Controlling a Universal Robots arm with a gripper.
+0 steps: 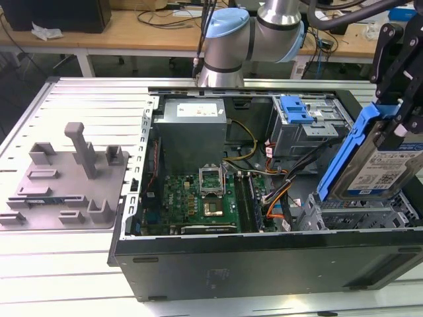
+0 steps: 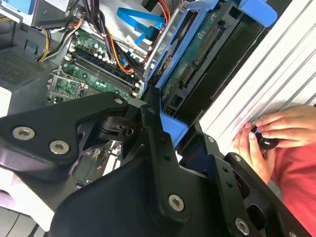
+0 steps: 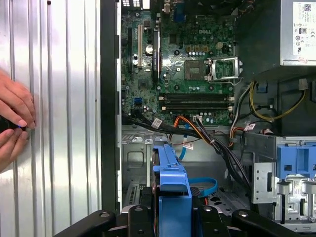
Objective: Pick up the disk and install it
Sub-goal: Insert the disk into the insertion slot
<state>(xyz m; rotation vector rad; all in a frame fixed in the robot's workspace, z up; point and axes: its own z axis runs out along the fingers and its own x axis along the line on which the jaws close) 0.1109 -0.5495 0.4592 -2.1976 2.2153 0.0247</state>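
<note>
The disk (image 1: 378,164), a silver drive with a white-and-blue label in a bright blue carrier, hangs tilted on edge over the open computer case at the exterior view's right. My gripper (image 1: 395,117) is shut on its upper end, with the black fingers (image 1: 386,72) clamping the carrier. The disk's lower end hovers just above the grey metal drive bay (image 1: 360,212). In the second wrist view the disk (image 2: 193,61) shows its green circuit side beyond the fingers (image 2: 155,140). In the first wrist view the blue carrier edge (image 3: 170,180) sticks out from the gripper (image 3: 170,217).
The open case holds a motherboard (image 1: 201,198), a grey power supply (image 1: 192,129), a blue latch on a grey cage (image 1: 296,111) and loose cables (image 1: 277,191). A grey fixture plate (image 1: 63,178) lies on the exterior view's left. A person's hands (image 3: 12,126) rest on the ribbed table beside the case.
</note>
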